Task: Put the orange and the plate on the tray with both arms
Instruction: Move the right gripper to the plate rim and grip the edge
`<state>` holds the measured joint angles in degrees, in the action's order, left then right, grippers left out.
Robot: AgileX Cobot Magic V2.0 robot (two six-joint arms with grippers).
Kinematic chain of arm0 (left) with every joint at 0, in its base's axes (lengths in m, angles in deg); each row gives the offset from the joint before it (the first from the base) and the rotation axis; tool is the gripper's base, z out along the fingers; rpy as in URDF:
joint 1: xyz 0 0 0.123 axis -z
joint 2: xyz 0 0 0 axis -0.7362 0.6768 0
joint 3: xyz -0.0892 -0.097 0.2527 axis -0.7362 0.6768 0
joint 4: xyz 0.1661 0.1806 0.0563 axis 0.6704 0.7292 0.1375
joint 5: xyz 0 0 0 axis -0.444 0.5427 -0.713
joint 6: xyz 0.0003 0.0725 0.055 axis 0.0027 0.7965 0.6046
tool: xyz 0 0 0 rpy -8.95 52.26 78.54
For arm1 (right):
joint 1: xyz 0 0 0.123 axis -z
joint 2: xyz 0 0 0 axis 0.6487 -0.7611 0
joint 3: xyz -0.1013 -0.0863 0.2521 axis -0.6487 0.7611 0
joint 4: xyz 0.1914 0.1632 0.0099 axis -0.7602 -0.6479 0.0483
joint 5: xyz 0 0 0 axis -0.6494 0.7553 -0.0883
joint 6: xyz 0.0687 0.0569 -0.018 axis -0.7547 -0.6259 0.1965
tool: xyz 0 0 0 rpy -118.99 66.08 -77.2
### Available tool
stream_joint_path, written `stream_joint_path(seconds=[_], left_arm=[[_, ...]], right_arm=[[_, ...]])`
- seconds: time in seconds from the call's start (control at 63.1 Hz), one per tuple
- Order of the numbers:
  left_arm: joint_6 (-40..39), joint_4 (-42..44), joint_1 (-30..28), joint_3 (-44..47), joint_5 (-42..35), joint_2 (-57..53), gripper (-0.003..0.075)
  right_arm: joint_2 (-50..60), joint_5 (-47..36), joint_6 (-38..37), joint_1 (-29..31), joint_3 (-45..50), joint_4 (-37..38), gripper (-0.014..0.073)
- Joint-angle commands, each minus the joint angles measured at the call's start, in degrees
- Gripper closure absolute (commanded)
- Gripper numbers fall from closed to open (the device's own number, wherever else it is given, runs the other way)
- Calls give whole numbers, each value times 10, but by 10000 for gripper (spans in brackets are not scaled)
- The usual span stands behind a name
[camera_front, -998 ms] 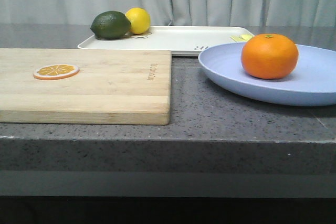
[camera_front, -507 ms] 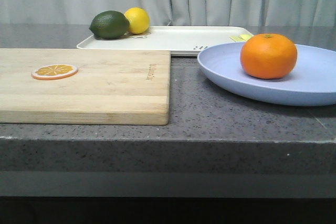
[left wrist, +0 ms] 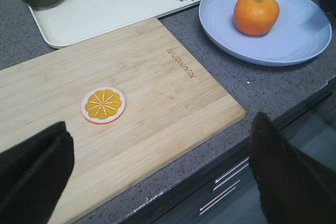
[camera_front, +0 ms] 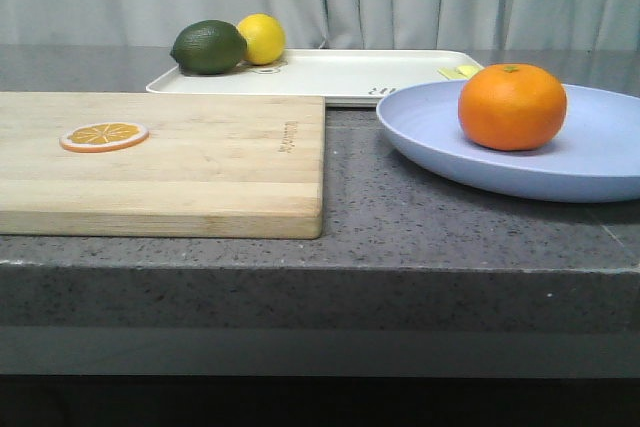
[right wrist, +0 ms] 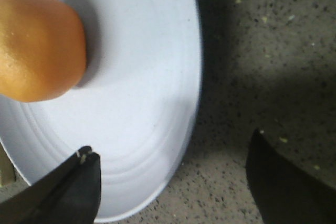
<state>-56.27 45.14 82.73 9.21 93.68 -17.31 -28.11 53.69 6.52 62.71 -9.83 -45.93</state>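
The orange (camera_front: 512, 106) sits on the lavender-blue plate (camera_front: 600, 162) at the right of the grey counter. The cream tray (camera_front: 340, 74) lies behind, at the back. In the left wrist view the orange (left wrist: 256, 13), plate (left wrist: 299, 35) and tray (left wrist: 121, 3) all show. My left gripper (left wrist: 163, 166) is open and empty, high over the front edge of the cutting board. My right gripper (right wrist: 173, 174) is open and empty, straddling the plate's rim (right wrist: 195, 98), with the orange (right wrist: 37, 45) close by. Neither gripper shows in the front view.
A wooden cutting board (camera_front: 200, 162) with a flat orange slice (camera_front: 104, 135) lies at the left front. A dark green lime (camera_front: 208, 47) and a yellow lemon (camera_front: 262, 38) sit on the tray's far left corner. A small yellow item (camera_front: 460, 72) lies at the tray's right end.
The front view has shifted by a few pixels; the things on the counter have not moved.
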Motion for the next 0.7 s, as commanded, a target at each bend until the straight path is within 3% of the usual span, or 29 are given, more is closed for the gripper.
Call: stream_joint_path(seconds=[0.0, 0.238, 0.46, 0.555, 0.681], left_arm=[[-4, -4, 0, -14, -45, 2, 62], [-4, -4, 0, -14, -46, 2, 62], [-4, -4, 0, -14, -46, 2, 62], [-4, -4, 0, -14, -46, 2, 62], [-4, -4, 0, -14, -46, 2, 62]], right_arm=[[16, -32, 14, 1, 1, -55, 13], [-4, -54, 15, -20, 3, -109, 13], [-32, -62, 15, -38, 2, -111, 19], [-32, -67, 15, -38, 2, -111, 83], [-32, -69, 15, -38, 2, -111, 271]])
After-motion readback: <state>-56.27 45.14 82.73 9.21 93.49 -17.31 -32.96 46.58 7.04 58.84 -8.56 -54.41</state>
